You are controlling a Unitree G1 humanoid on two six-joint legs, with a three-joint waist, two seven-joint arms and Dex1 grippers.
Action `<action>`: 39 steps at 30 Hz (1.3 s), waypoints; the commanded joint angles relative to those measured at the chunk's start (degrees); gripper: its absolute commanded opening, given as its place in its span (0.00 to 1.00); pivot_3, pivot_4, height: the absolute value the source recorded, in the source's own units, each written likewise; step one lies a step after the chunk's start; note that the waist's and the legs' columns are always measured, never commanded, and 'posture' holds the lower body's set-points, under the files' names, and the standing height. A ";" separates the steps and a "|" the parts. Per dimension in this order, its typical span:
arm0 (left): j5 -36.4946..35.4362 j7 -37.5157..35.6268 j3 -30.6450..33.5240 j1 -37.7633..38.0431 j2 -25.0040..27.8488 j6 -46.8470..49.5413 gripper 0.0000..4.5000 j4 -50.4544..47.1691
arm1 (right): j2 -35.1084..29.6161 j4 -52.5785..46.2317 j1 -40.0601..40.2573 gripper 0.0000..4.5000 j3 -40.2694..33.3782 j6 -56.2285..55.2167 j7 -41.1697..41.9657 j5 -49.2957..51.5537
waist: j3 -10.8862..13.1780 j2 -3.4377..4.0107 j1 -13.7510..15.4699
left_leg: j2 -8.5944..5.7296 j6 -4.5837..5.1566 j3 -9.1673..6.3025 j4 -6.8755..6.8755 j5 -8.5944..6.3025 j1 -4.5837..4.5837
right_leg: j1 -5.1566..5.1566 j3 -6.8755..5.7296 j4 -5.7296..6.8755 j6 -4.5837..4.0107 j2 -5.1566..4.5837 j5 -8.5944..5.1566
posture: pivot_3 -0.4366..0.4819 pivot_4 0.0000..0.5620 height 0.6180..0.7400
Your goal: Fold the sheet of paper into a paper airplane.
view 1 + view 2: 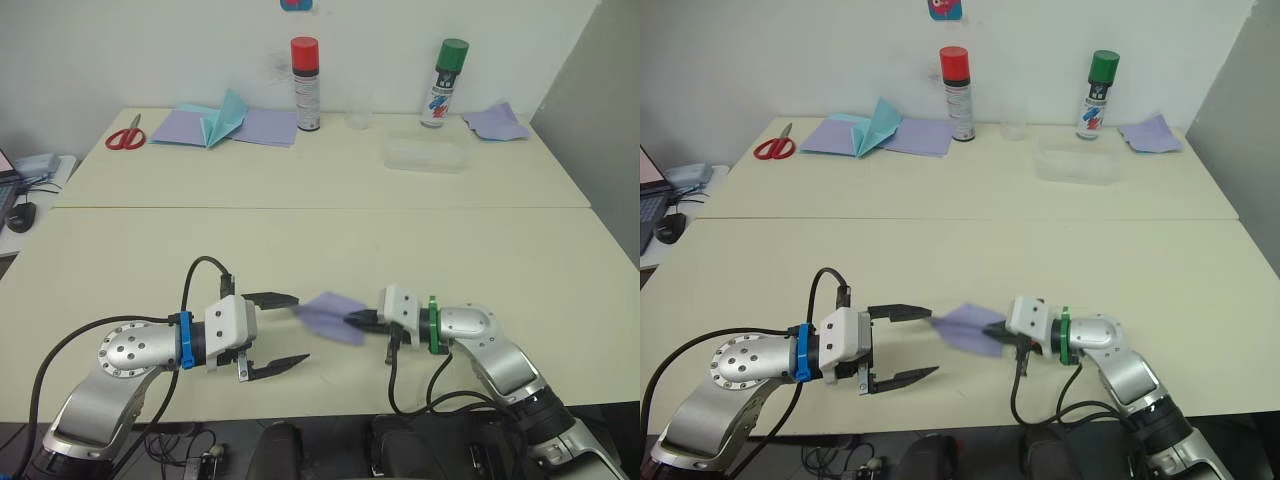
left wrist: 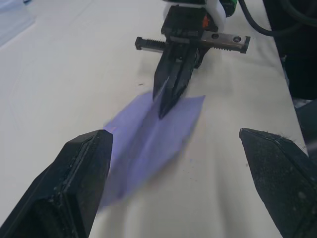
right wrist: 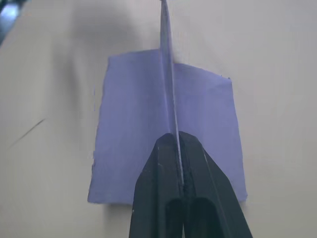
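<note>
The lavender sheet of paper (image 1: 325, 315) is folded, with a raised middle ridge and a flap spreading to each side. It hangs low over the near table. My right gripper (image 1: 352, 321) is shut on that ridge at the paper's right end, which the right wrist view shows clearly, fingers (image 3: 163, 168) pinching the fold (image 3: 133, 129). My left gripper (image 1: 300, 328) stands open just left of the paper. Its far finger is by the paper's left tip and nothing is between the fingers. In the left wrist view the paper (image 2: 148, 134) lies ahead of the open fingers.
On the far table lie red scissors (image 1: 126, 134), a teal pointed paper piece (image 1: 225, 117) on flat lavender sheets (image 1: 265, 127), a red-capped spray can (image 1: 306, 85), a green-capped can (image 1: 441, 83), a clear plastic box (image 1: 425, 153) and a lavender scrap (image 1: 497, 121).
</note>
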 commanded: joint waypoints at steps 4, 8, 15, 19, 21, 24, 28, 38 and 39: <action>-0.62 3.18 2.32 0.61 -2.05 -0.20 1.00 1.62 | -0.02 -7.41 4.53 0.00 -3.90 10.53 -8.67 -0.83 | -0.02 -0.01 -0.02 | 0.00 0.00 0.02 0.00 0.00 0.00 | 0.02 0.00 0.00 -0.01 -0.01 -0.01 | 0.48 0.27 1.00; -0.10 2.80 1.60 0.64 -2.83 -1.11 1.00 3.10 | 0.16 -8.49 4.48 0.14 -3.00 13.01 -9.64 -0.75 | -0.01 -0.01 -0.20 | -0.01 0.00 0.02 -0.01 0.00 0.00 | -0.02 0.01 0.00 -0.01 0.03 0.00 | 0.48 0.27 1.00; 0.45 1.93 1.44 -1.10 -3.17 -4.02 1.00 5.95 | -2.09 -14.30 2.02 0.69 -4.60 16.63 -8.43 1.97 | -0.01 -0.01 -0.07 | -0.01 0.00 0.02 0.01 0.00 0.00 | -0.01 -0.01 0.00 0.01 0.03 0.01 | 0.48 0.27 1.00; -0.53 0.72 0.68 -2.69 -2.65 -3.28 1.00 4.61 | -1.47 -15.48 -1.97 0.69 -2.06 20.40 -7.30 2.78 | -0.02 -0.01 -0.12 | -0.01 0.00 0.02 0.01 0.00 0.00 | -0.01 0.00 -0.01 0.02 0.04 0.01 | 0.48 0.27 1.00; -1.33 -0.36 0.54 -3.86 -1.65 -2.14 1.00 3.86 | -1.02 -13.30 -4.81 0.69 -0.61 21.11 -7.17 2.11 | -0.02 -0.02 -0.15 | -0.02 0.00 0.03 0.01 0.00 0.00 | -0.01 -0.01 -0.01 0.02 0.08 0.02 | 0.48 0.27 1.00; -1.82 -1.29 0.39 -5.90 -0.28 0.12 1.00 3.32 | -0.94 -9.56 -8.22 0.69 0.38 21.42 -6.68 1.49 | -0.02 -0.02 -0.11 | -0.03 0.00 0.04 0.01 0.00 0.00 | -0.01 -0.02 0.00 0.01 0.15 0.02 | 0.48 0.27 1.00; -2.83 -2.88 0.14 -7.15 1.60 3.09 1.00 1.50 | -4.58 -7.73 -10.46 0.69 3.28 22.48 -2.98 0.10 | -0.02 -0.01 -0.02 | -0.03 0.00 0.06 0.02 0.00 -0.03 | 0.00 -0.03 -0.02 0.00 0.17 0.01 | 0.48 0.27 1.00; -1.86 -0.86 -1.58 -7.27 1.36 5.90 1.00 -3.50 | -6.90 -8.52 -12.38 0.69 6.18 29.70 -1.53 -0.58 | -0.02 -0.02 -0.11 | -0.05 0.00 0.04 0.07 0.00 -0.36 | -0.30 -0.03 0.02 -0.01 0.24 0.02 | 0.48 0.27 1.00; -1.61 -0.84 -1.64 -6.81 1.47 5.93 1.00 -3.98 | -6.78 -8.20 -12.56 0.69 6.27 29.93 -1.77 -0.75 | -0.02 -0.02 -0.13 | -0.04 0.00 0.03 0.07 0.00 -0.35 | -0.31 -0.02 0.02 -0.01 0.26 0.02 | 0.48 0.27 1.00</action>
